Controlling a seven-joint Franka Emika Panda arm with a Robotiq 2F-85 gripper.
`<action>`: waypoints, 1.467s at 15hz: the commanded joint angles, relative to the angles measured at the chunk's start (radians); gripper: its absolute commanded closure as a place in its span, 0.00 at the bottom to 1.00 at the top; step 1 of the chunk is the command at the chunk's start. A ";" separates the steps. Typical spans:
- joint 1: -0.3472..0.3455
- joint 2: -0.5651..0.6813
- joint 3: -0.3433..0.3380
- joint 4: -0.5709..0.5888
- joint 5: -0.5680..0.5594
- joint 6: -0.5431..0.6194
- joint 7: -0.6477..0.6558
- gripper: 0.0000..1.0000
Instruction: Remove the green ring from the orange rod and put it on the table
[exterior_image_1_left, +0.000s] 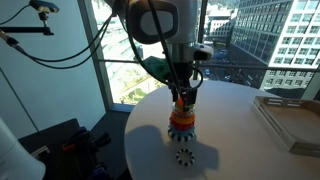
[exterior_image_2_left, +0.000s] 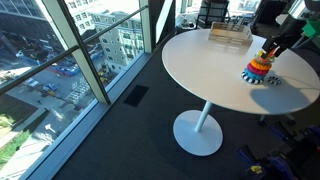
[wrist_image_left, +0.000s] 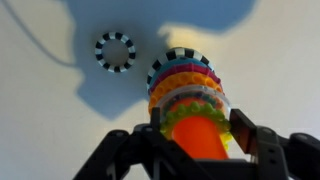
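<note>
The orange rod (wrist_image_left: 195, 138) stands upright in a stack of coloured rings (exterior_image_1_left: 181, 122) on the white round table (exterior_image_1_left: 235, 100). The stack also shows in an exterior view (exterior_image_2_left: 258, 70). The green ring (wrist_image_left: 178, 113) sits round the rod on top of the stack. My gripper (wrist_image_left: 199, 127) is straight above the stack, with a finger pressed against each side of the green ring. It shows in both exterior views (exterior_image_1_left: 183, 97) (exterior_image_2_left: 269, 52), low over the stack.
A black-and-white striped ring (exterior_image_1_left: 184, 156) (wrist_image_left: 115, 51) lies flat on the table beside the stack. A flat beige tray-like box (exterior_image_1_left: 290, 120) (exterior_image_2_left: 230, 36) rests near the table's edge. Large windows stand behind the table.
</note>
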 joint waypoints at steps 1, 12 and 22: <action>-0.013 -0.036 0.002 -0.021 0.007 0.012 -0.006 0.55; -0.013 -0.163 -0.003 -0.053 -0.002 -0.017 -0.001 0.55; 0.018 -0.290 0.001 -0.084 0.027 -0.067 -0.079 0.55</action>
